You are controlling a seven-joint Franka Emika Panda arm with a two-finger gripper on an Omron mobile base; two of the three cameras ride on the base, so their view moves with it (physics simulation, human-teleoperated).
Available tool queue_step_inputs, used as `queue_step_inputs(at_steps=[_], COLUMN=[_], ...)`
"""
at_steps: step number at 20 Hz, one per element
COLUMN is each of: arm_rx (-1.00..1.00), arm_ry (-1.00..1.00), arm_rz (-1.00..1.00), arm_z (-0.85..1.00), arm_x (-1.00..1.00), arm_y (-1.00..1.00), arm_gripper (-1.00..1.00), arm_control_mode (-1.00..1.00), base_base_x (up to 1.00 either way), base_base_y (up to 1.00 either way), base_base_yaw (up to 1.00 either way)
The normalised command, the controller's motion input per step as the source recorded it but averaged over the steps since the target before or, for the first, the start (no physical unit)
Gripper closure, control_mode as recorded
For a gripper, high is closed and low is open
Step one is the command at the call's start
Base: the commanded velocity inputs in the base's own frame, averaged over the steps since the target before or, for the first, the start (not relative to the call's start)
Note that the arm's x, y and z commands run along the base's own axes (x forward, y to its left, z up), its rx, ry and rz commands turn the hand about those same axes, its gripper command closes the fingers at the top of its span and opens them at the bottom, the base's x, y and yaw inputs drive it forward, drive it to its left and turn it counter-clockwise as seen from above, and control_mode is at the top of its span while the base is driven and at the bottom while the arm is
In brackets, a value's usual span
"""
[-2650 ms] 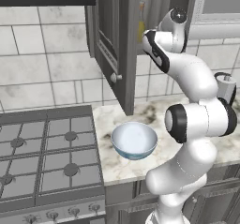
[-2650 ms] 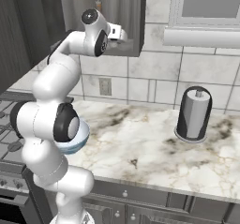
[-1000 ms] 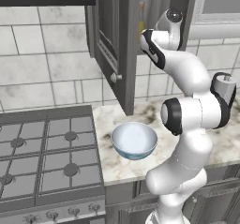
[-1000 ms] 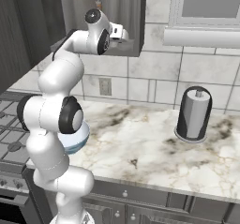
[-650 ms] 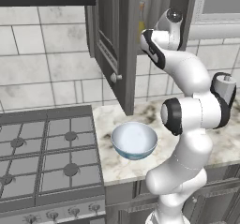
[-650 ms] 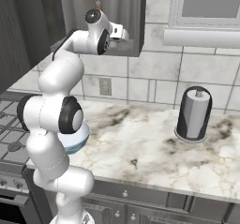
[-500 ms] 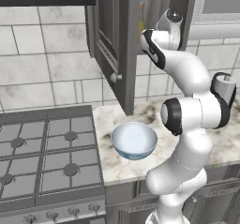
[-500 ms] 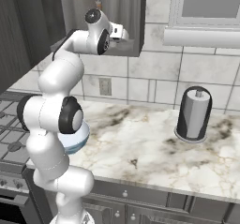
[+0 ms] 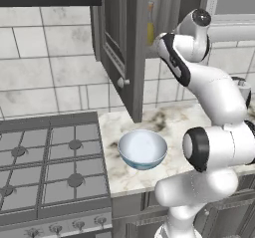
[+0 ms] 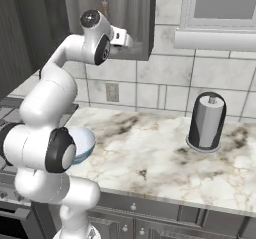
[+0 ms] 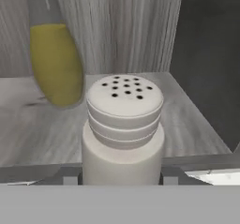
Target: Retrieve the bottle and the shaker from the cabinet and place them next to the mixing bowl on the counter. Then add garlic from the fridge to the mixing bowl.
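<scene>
A white shaker (image 11: 123,124) with a perforated top is held just off the cabinet shelf, close up in the hand view. My gripper (image 11: 121,178) is shut on its lower body, one dark fingertip (image 11: 70,178) pressed to each side. Behind it to the left on the shelf stands the bottle (image 11: 54,59), holding yellow liquid. The same bottle (image 9: 150,25) shows inside the open cabinet in the left base view. My arm reaches up into that cabinet. The pale blue mixing bowl (image 9: 142,148) sits on the marble counter (image 10: 150,153) below, near the stove. The fridge and the garlic are out of view.
The open cabinet door (image 9: 117,43) hangs out over the counter to the left of my arm. A stove (image 9: 45,162) lies left of the bowl. A paper towel holder (image 10: 206,121) stands at the counter's right, under a window.
The fingers have closed onto the shaker's sides. The arm has pushed slightly further into the cabinet, held still, and then drawn back a little.
</scene>
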Motion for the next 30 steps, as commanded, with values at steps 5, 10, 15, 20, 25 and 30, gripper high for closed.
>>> queue_step_inputs(at_steps=[5, 10, 15, 20, 25, 30], arm_rx=[0.05, 0.03, 0.00, 0.00, -0.01, -0.07], arm_ry=[-0.06, -0.07, -0.05, 0.00, 0.00, 0.00], arm_rz=[0.05, 0.09, 0.14, 0.24, 0.27, 0.19], arm_z=[0.00, 0.06, 0.05, 0.00, -0.15, -0.41], arm_x=[-1.00, -1.00, -1.00, -0.73, -0.38, -0.10], arm_y=[0.00, 0.00, 0.00, 0.00, -0.16, -0.34], arm_gripper=[1.00, 1.00, 1.00, 1.00, 1.00, 1.00], arm_control_mode=[-1.00, -1.00, -1.00, -1.00, -1.00, -1.00], base_base_x=[0.00, 0.00, 0.00, 0.00, 0.00, 0.00], base_base_y=[0.00, 0.00, 0.00, 0.00, 0.00, 0.00], base_base_yaw=[0.00, 0.00, 0.00, 0.00, 0.00, 0.00])
